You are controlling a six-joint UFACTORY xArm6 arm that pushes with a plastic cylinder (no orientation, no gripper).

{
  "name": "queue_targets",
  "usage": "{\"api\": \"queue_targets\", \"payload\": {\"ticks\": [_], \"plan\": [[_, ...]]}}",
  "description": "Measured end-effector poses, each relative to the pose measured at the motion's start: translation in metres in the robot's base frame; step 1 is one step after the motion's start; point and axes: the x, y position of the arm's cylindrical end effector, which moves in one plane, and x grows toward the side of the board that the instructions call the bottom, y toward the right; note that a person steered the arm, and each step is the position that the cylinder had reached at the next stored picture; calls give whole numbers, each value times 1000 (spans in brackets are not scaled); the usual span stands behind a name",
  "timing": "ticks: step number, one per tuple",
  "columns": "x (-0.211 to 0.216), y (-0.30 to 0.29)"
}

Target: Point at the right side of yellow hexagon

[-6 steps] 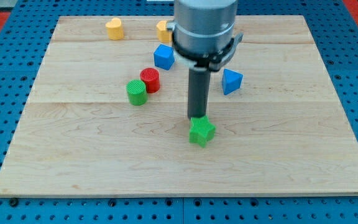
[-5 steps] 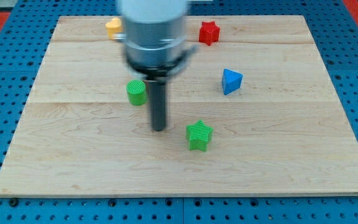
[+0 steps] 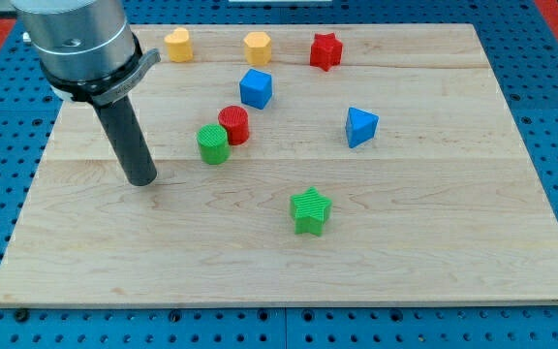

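Observation:
The yellow hexagon sits near the view's top, a little left of centre. My tip rests on the board at the left, far below and left of the hexagon, and just left of the green cylinder. It touches no block. A yellow heart-like block lies left of the hexagon and a red star lies to its right.
A blue cube lies below the hexagon. A red cylinder touches the green cylinder. A blue triangular block is at the right. A green star is at lower centre. The wooden board lies on a blue pegboard.
My rod has swept from beside the green star toward the view's left and now stands left of the green cylinder. The green star shifted slightly; the other blocks are uncovered.

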Motion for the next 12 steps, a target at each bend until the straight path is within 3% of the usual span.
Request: {"api": "queue_targets", "payload": {"ticks": [6, 7, 8, 9, 12], "plan": [[-56, 72], [-56, 108], [-56, 109], [-60, 72], [-79, 99]]}}
